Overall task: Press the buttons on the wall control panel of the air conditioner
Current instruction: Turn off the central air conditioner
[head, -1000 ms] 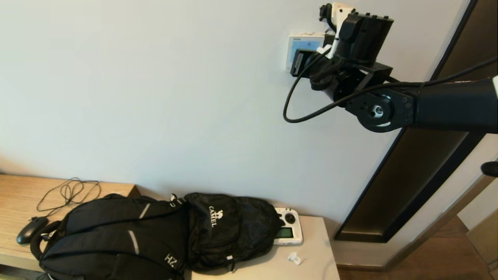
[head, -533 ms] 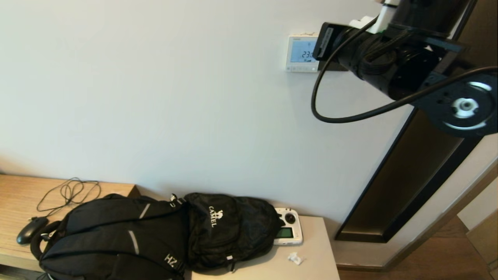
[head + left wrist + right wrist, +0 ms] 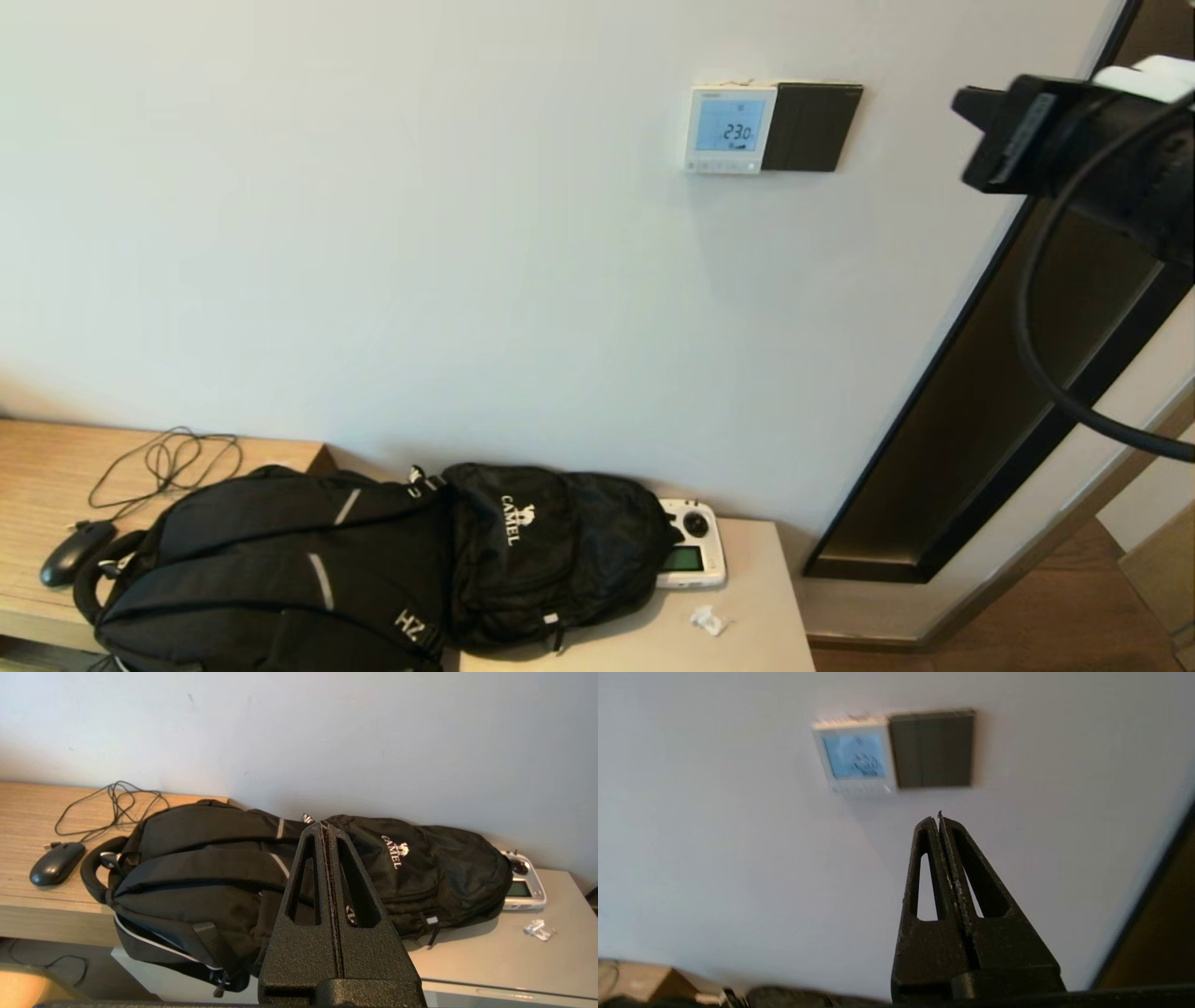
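Two risks stand out, and the larger is a press on the wrong plate. The glossy black switch plate [image 3: 933, 749] touches the side of the air conditioner's wall control panel [image 3: 855, 756], and it sits nearer the line of the right gripper [image 3: 939, 817] than the panel does, so a straight push forward would likely meet bare wall or the switch plate. The smaller risk is among the buttons [image 3: 861, 789] themselves: they are tiny and close together along the panel's lower edge, so a broad tip could catch two at once or slide up onto the lit blue screen [image 3: 732, 124].

The right gripper's fingers are pressed together to a single point, holding nothing. The panel lies ahead of that point, up and off to one side, well apart from it; the button row is its nearest edge.

The left gripper [image 3: 328, 828], also closed and empty, hangs above a black backpack [image 3: 261, 868].
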### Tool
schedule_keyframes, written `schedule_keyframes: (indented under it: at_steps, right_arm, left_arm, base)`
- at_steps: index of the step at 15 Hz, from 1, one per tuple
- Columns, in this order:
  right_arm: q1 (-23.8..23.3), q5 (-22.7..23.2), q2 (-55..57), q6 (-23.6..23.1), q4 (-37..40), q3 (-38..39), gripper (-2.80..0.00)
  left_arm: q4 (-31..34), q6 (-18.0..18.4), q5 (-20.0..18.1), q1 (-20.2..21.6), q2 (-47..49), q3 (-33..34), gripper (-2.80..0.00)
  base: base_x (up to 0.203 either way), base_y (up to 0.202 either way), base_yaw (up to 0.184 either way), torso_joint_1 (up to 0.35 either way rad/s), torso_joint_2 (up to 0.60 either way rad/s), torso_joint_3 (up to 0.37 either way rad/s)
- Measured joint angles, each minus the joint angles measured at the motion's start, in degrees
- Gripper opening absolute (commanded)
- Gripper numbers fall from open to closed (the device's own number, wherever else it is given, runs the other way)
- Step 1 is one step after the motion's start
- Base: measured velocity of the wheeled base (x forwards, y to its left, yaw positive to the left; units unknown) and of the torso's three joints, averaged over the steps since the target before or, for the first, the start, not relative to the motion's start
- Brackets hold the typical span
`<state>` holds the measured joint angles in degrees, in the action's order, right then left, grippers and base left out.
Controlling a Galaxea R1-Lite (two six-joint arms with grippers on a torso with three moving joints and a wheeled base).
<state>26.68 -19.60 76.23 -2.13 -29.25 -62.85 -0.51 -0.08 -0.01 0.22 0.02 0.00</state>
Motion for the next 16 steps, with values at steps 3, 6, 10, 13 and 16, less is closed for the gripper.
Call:
schedule_keyframes:
  at_steps: [3, 6, 10, 13, 16]
  right_arm:
    - [-7.53, 6.40, -11.23, -0.07, 4.81, 12.14, -2.80]
    - [-14.18, 13.37, -22.41, -0.02, 8.32, 26.98, -2.80]
    - [-20.34, 21.20, -35.75, 0.30, 9.51, 45.53, -2.80]
    - [-22.26, 23.79, -45.57, 0.53, 12.01, 52.37, -2.80]
    - [-23.17, 25.87, -54.30, 0.61, 19.39, 55.35, -2.80]
  left_arm:
    - [0.02, -0.01, -0.01, 0.00, 0.00, 0.00, -2.80]
    - [0.01, 0.01, 0.01, 0.00, 0.00, 0.00, -2.80]
    - [0.02, 0.01, 0.01, 0.02, 0.00, 0.00, -2.80]
    - [0.00, 0.01, 0.00, 0.02, 0.00, 0.00, -2.80]
    - [0.00, 0.01, -0.01, 0.02, 0.00, 0.00, -2.80]
  base:
    - [0.000, 0.000, 0.000, 0.000, 0.00, 0.000]
    - [0.000, 0.000, 0.000, 0.000, 0.00, 0.000]
    - [0.000, 0.000, 0.000, 0.000, 0.00, 0.000]
    - [0.000, 0.000, 0.000, 0.000, 0.00, 0.000]
    - [0.000, 0.000, 0.000, 0.000, 0.00, 0.000]
